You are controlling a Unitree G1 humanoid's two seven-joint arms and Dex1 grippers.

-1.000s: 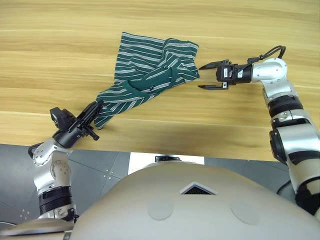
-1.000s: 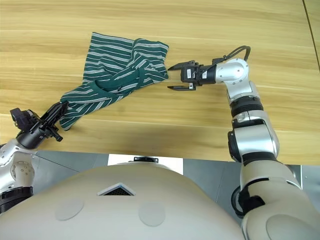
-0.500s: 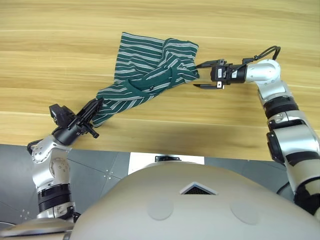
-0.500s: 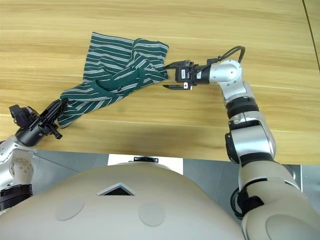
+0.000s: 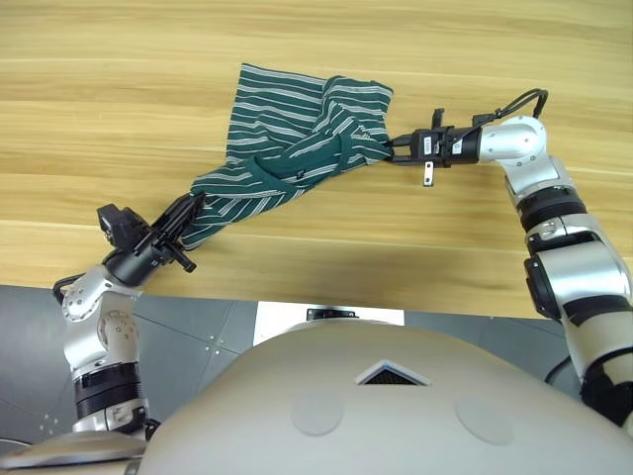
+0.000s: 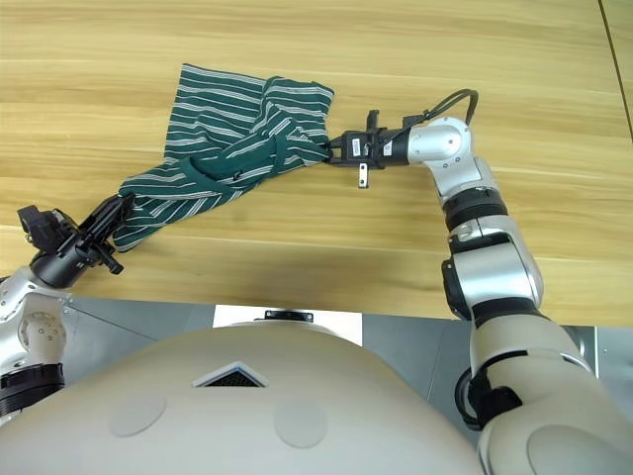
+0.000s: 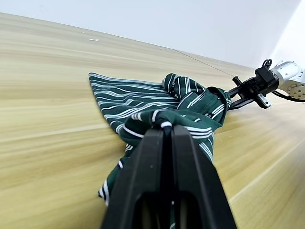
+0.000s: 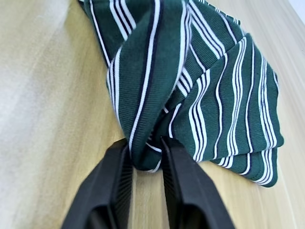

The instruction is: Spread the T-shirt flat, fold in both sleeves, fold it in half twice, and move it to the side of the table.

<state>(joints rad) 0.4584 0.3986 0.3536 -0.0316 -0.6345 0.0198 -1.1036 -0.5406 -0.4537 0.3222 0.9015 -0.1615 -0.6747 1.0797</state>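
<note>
The green T-shirt with white stripes (image 5: 297, 139) lies crumpled on the wooden table (image 5: 119, 89), stretched into a band from near left to right. My left gripper (image 5: 188, 212) is shut on its near left end, close to the table's front edge; its fingers (image 7: 159, 157) pinch a bunched fold (image 7: 157, 125). My right gripper (image 5: 391, 150) is shut on the shirt's right edge, and in the right wrist view its fingers (image 8: 114, 186) clamp a twisted fold (image 8: 152, 95). My right gripper (image 7: 233, 98) is also in sight at the shirt's far end in the left wrist view.
The table spreads wide and bare behind and to both sides of the shirt. Its front edge (image 5: 297, 292) runs just behind my left gripper, with dark floor (image 5: 30, 356) below it.
My right gripper moved left to the shirt's right edge and went from open to shut on the fabric. My left gripper kept its hold and barely shifted.
</note>
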